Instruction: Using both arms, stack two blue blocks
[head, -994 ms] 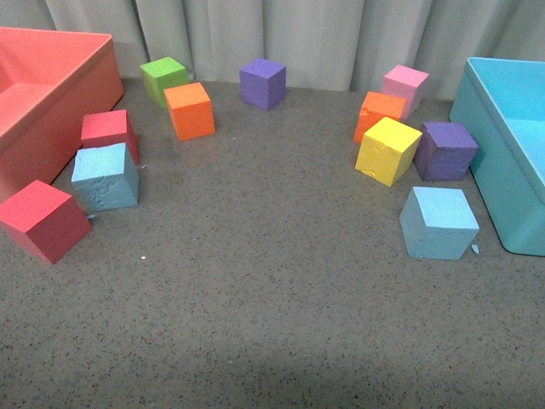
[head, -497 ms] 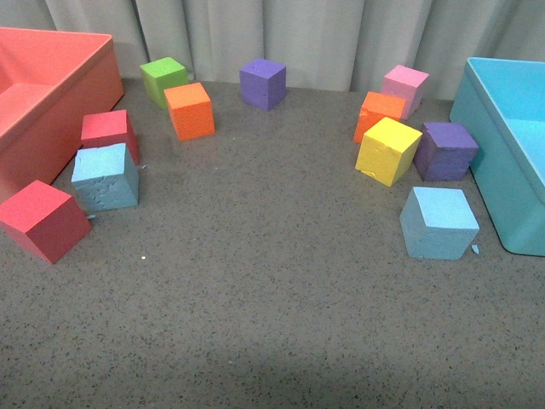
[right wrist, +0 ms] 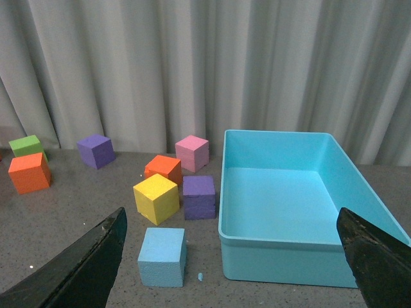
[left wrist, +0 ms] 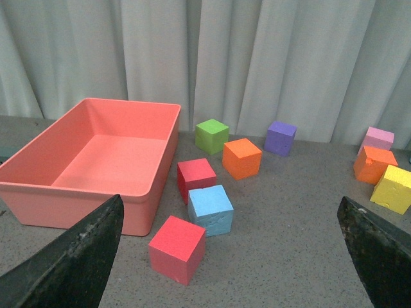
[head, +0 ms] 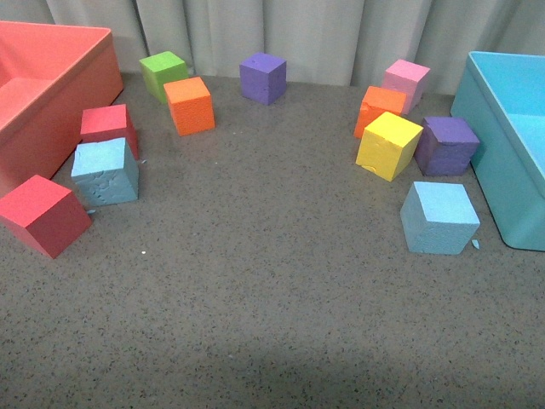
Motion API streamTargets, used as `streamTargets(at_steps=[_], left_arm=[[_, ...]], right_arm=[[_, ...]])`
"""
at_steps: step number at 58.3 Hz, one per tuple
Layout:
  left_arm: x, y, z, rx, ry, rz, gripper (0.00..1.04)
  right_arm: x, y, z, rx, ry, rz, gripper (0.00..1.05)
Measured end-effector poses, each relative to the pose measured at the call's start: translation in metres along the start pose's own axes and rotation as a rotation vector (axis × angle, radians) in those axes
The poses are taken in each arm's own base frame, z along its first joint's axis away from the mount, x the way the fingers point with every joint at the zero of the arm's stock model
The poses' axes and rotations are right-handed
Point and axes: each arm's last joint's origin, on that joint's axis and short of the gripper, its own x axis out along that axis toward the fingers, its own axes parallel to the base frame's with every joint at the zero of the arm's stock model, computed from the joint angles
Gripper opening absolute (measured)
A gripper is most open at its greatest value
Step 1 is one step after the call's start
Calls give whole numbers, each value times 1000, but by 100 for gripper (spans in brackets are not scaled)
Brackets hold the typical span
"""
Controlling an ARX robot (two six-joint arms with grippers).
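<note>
The left end effector (left wrist: 229, 199) and the right end effector (right wrist: 231, 210) are spreading their fingers wide and holding nothing.
In front of the left end effector a red block (left wrist: 176, 249) is sitting closest, and the cracked blue block (left wrist: 210, 210) is sitting just behind it. In front of the right end effector the smooth blue block (right wrist: 162, 256) is sitting alone, with a yellow block (right wrist: 156, 197) and a purple block (right wrist: 200, 196) farther back. The two task blocks are lying well apart from each other.
</note>
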Motion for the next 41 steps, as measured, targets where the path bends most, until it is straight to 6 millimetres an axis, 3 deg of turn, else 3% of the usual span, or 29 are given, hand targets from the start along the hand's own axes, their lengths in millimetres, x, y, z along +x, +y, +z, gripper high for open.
streamTargets(at_steps=[9, 17, 26, 41], left_arm=[[0, 0, 0, 0, 0, 0, 98], [0, 0, 0, 0, 0, 0, 98], [0, 0, 0, 0, 0, 0, 98], [0, 0, 0, 0, 0, 0, 98]], right_arm=[[5, 1, -1, -206, 140, -205, 95], [25, 2, 7, -239, 249, -143, 95], [68, 9, 16, -202, 372, -89, 95], [143, 28, 1, -83, 744, 30, 95]])
